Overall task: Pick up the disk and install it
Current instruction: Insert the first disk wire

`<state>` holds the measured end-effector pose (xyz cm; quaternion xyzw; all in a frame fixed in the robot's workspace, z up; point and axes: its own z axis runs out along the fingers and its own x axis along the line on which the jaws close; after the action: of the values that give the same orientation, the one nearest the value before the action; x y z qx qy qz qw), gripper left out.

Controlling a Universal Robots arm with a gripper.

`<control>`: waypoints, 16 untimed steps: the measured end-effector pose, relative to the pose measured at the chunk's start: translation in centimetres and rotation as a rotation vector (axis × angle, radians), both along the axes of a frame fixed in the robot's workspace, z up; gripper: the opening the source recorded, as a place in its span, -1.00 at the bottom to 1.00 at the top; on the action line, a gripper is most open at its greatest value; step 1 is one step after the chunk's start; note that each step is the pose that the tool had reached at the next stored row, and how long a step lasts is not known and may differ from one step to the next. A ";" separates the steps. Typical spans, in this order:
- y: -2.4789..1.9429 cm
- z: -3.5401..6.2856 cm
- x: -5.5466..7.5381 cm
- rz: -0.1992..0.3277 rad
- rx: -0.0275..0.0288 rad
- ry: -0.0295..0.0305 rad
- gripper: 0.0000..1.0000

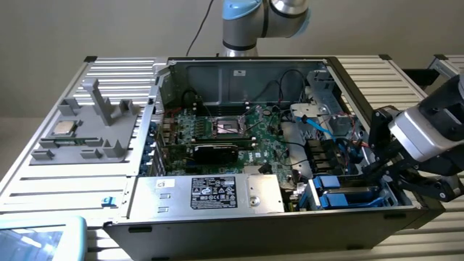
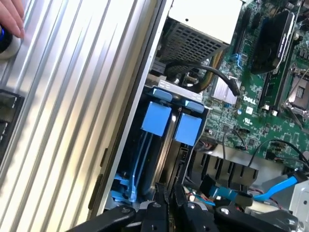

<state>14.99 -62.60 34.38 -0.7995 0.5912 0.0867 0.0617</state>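
**Gripper over the drive bay**

Exterior view: the gripper (image 1: 383, 175), fingers nearly together, hangs over the computer case's (image 1: 217, 231) drive bay (image 1: 313, 190). The disk (image 1: 348, 197) sits in the bay just beneath.

Wrist view: the gripper (image 2: 169, 205) has no visible hold on anything, and the disk (image 2: 157, 121) lies just ahead.

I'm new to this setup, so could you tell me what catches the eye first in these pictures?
An open computer case fills the middle of the exterior view, its green motherboard exposed. At its corner on the exterior view's right, the gripper hangs close by two bright blue disk carriers slotted side by side.
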 end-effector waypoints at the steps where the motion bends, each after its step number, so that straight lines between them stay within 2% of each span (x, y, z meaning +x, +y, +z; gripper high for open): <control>1: 0.41 0.26 0.0 0.000 -0.0021 -0.0017 -0.67; 3: 1.11 0.69 0.0 0.000 -0.0068 -0.0054 -0.67; 5: 1.66 1.01 -0.1 0.000 -0.0143 -0.0089 -0.67; 8: 2.37 1.33 -0.1 0.000 -0.0326 -0.0150 -0.67; 10: 2.78 1.46 -0.2 0.000 -0.0489 -0.0178 -0.67; 13: 3.33 1.62 -0.3 0.000 -0.0799 -0.0186 -0.67; 15: 3.45 1.73 -0.4 0.001 -0.1001 -0.0185 -0.67; 16: 3.45 1.79 -0.5 0.001 -0.1073 -0.0186 -0.67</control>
<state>14.51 -59.15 36.17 -0.8026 0.5942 0.0474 0.0242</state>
